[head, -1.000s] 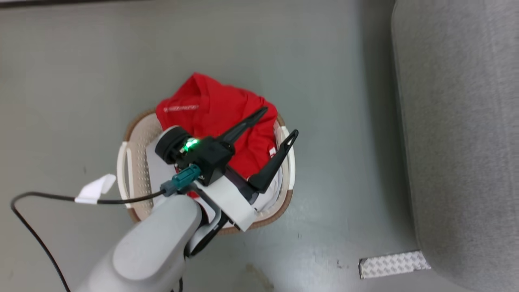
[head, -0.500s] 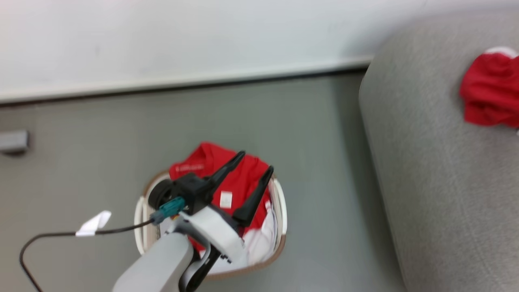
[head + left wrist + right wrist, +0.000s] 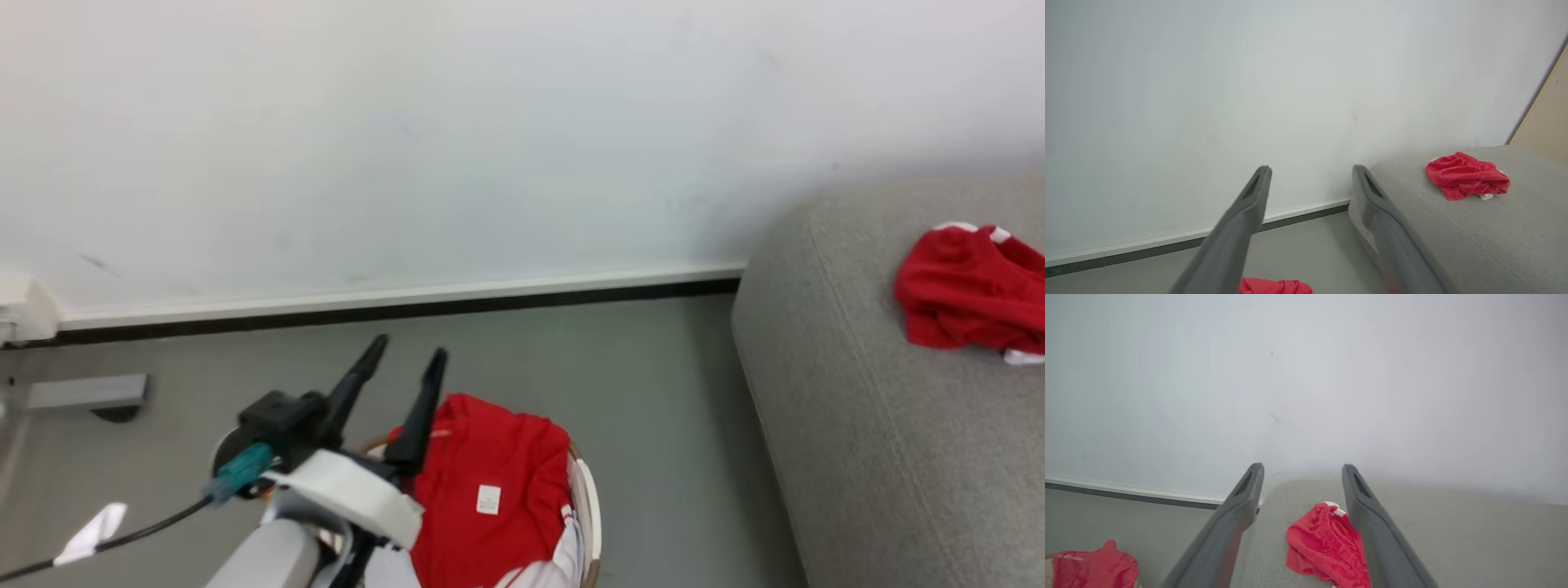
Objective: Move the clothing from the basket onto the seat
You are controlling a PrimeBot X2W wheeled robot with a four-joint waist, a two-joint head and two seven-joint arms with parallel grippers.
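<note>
Head view: clothing (image 3: 506, 449) in basket (image 3: 589, 514) bore an unreadable white label (image 3: 488, 499); left gripper (image 3: 408, 349), right gripper (image 3: 1303, 468) hung released.

The seat (image 3: 849, 425) is covered in light grey woven cloth, matt and faintly rough in grain. The clothing (image 3: 490, 445) in the basket (image 3: 589, 510) is seen as soft, creased, matt red cloth bearing a small white label (image 3: 488, 499). The basket is made of smooth cream plastic. The left claw (image 3: 410, 346) is formed of dark matt plastic. The floor (image 3: 571, 359) is smooth and dull, and the wall (image 3: 490, 147) is painted matt.
</note>
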